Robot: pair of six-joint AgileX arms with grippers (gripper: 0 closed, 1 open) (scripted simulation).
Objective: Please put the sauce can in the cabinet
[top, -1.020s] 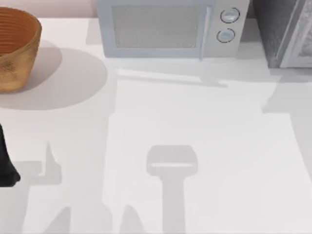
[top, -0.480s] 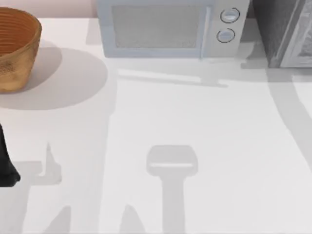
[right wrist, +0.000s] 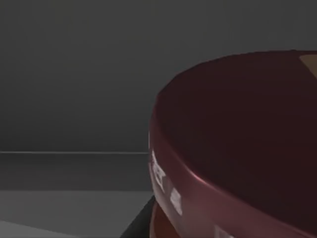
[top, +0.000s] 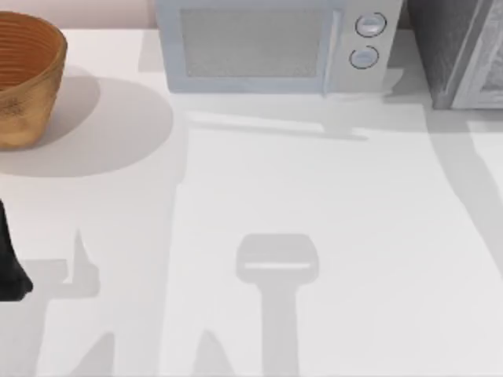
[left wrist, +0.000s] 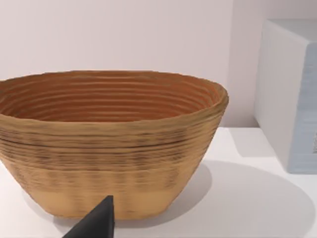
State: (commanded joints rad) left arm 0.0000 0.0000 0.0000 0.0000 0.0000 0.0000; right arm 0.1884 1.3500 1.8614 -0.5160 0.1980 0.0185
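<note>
The sauce can [right wrist: 233, 148] looms very close in the right wrist view, its dark red-brown round top and rim standing before a dark grey wall and floor. The right gripper's hold on it cannot be made out. The cabinet [top: 460, 51], dark grey and speckled with a lighter framed panel, stands at the table's far right corner in the top view. My left arm [top: 9, 267] is parked at the table's left edge. A dark tip of the left gripper [left wrist: 94, 223] shows in front of the basket.
A woven brown basket [top: 23, 78] sits at the far left, also seen close in the left wrist view [left wrist: 109, 144]. A pale microwave [top: 275, 47] with two round knobs stands at the back centre, left of the cabinet. Arm shadows lie across the white table [top: 314, 181].
The broad shadow on the table's right side has narrowed and slid right, toward the cabinet. The left arm, basket and microwave have not moved.
</note>
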